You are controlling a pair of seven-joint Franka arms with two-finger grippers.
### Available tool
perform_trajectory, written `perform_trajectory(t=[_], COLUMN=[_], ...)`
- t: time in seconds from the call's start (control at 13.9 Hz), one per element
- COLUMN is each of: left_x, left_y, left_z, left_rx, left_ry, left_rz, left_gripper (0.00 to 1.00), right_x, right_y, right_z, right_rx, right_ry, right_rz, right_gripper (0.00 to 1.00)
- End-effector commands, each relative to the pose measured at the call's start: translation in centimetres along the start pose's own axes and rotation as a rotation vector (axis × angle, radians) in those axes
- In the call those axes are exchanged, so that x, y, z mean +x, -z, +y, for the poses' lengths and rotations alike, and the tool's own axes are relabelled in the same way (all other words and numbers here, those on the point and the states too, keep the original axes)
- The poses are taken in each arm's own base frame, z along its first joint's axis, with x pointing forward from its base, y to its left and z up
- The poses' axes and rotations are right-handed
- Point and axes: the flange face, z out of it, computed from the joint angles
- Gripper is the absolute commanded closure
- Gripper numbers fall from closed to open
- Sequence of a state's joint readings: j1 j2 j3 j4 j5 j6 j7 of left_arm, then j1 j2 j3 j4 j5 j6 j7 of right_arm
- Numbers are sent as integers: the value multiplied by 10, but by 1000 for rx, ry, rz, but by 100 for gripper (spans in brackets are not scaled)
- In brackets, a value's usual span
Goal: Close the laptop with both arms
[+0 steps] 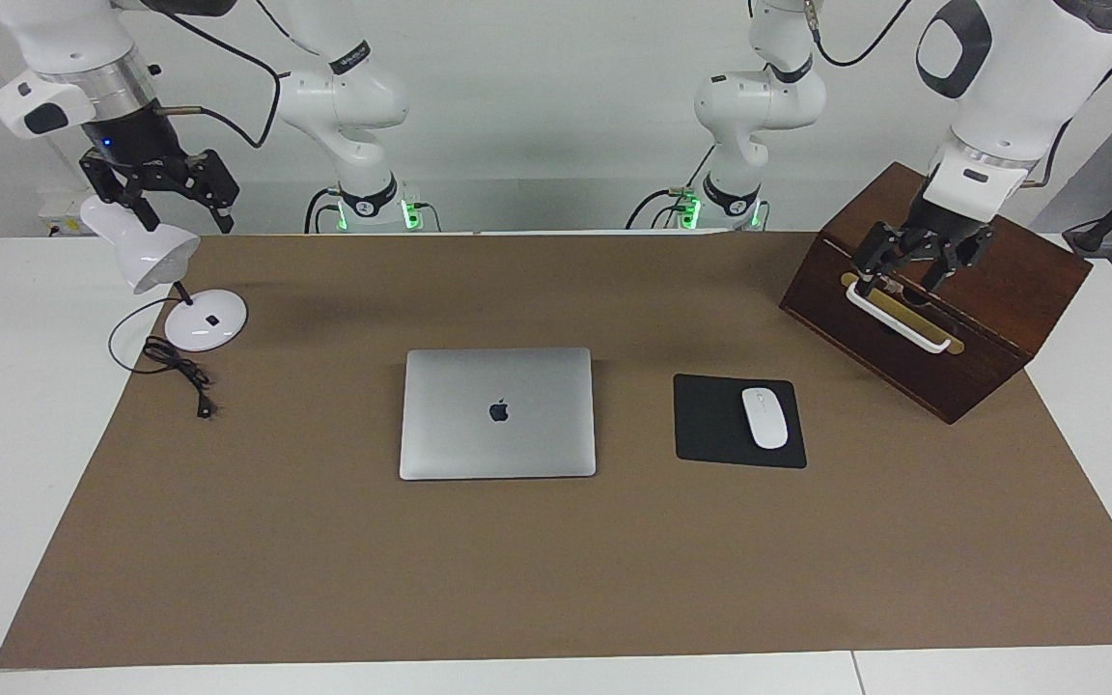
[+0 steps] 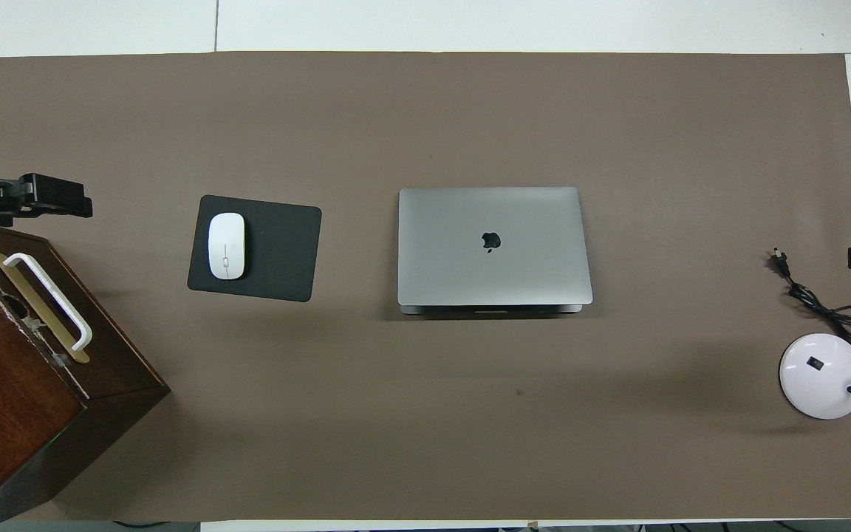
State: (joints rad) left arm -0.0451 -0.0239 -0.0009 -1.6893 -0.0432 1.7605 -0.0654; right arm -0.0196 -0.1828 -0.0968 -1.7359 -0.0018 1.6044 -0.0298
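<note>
The laptop (image 1: 497, 413) lies shut mid-mat beside a mouse pad (image 1: 738, 421). The left gripper (image 1: 915, 263), fingers spread, hangs over the wooden box (image 1: 942, 333) — the right gripper (image 1: 162, 198), also spread, over the lamp (image 1: 146, 251). Both are cut off overhead.

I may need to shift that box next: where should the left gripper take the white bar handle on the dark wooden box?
Grip the white bar handle at its middle, with the fingers straddling the bar. It stands off the dark wooden box on two end posts, which probably leaves room beneath it. Come down from above, where the open left gripper hangs.
</note>
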Motion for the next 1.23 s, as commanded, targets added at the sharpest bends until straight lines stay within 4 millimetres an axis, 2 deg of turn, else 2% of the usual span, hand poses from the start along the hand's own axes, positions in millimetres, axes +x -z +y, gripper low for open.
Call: perform_trajectory(t=[0.0, 0.36, 0.79, 1.15], left_x=[6, 4, 6, 8], left_y=[8, 6, 25, 26], left_z=[0, 7, 0, 2], left_rx=[25, 23, 31, 28], left_ry=[-6, -18, -7, -11], left_rz=[-12, -17, -55, -40], left_gripper=[0, 0, 0, 0], right_x=[-5, -5, -5, -5], right_y=[3, 4, 3, 3], right_z=[5, 6, 6, 7], right_rx=[0, 0, 2, 0], right_ry=[12, 9, 9, 7], right_rz=[-4, 0, -2, 0], right_gripper=[0, 0, 0, 0])
